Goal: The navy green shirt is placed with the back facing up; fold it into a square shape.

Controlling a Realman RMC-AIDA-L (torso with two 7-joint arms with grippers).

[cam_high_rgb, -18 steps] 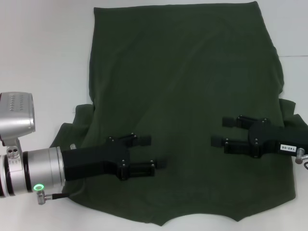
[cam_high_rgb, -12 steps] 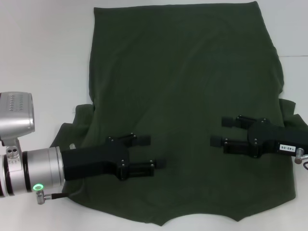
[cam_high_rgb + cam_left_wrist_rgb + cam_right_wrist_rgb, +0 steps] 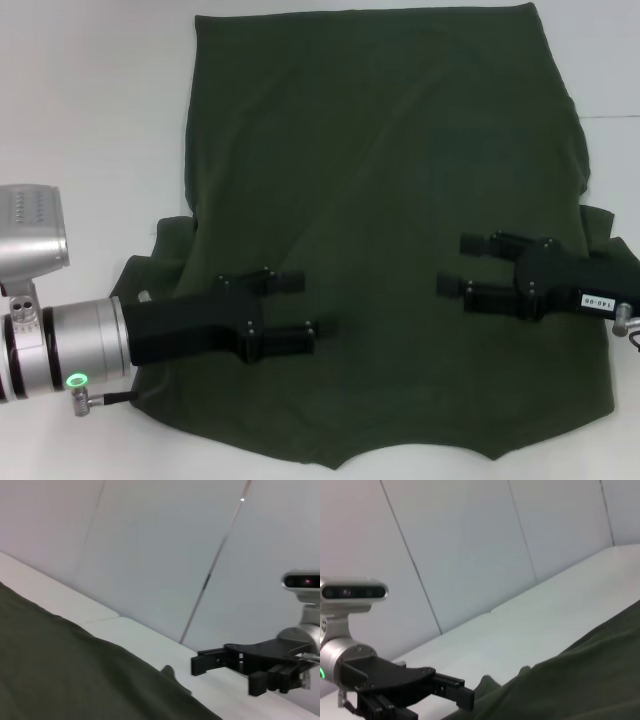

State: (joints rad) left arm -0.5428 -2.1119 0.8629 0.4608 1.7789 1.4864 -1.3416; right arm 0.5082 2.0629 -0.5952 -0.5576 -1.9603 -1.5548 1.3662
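Head view: a large, plain, dark olive-green soft fabric short-sleeved shirt [image 3: 390, 230] lies spread flat on a white tabletop [image 3: 90, 110], filling most of the field. Its straight hem runs along the far edge; the notched neckline edge lies nearest the robot. The cloth is unprinted and shows only shallow diagonal creases. Both sleeves are folded inward, so that small bunches of fabric protrude at the left and right margins. The black left gripper [image 3: 305, 305], on a silver wrist with a green indicator light, hangs over the shirt's near-left portion, its two fingers spread apart and holding nothing. The black right gripper [image 3: 452, 265] hangs over the near-right portion, pointing towards the left one, likewise released with its fingers parted and empty. Neither touches the cloth.

Wrist views: each shows the green fabric in the foreground, the white table beyond it, grey wall panels [image 3: 150, 555] behind, and the opposite gripper above the cloth.
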